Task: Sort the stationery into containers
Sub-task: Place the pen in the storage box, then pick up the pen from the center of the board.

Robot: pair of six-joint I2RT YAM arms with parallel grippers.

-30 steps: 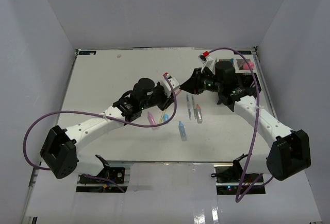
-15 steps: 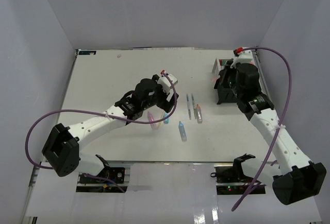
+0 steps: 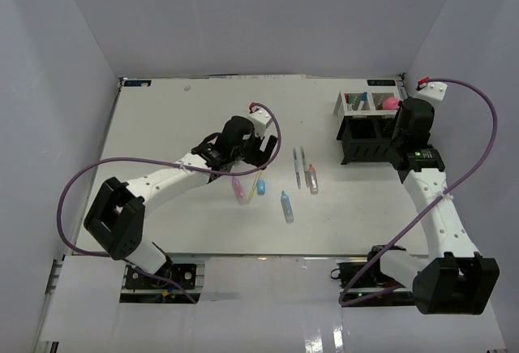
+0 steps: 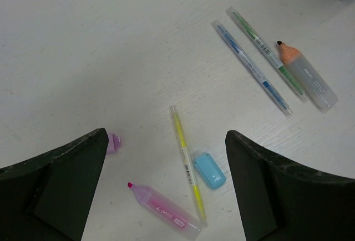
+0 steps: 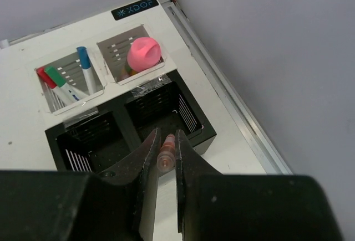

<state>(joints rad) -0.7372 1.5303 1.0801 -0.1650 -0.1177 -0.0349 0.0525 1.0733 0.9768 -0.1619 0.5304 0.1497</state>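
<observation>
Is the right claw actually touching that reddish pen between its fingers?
Touching. The right wrist view shows the right gripper clamped on the reddish pen, with its fingers pressed against both sides and no gap.

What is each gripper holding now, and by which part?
Right gripper pinches a small reddish item; only its end shows, so the grip spot is unclear. Left gripper is open, empty.

White table (image 3: 162, 122) bears pens (image 3: 298, 167), markers (image 3: 286, 206), black organizer (image 3: 365, 139).
</observation>
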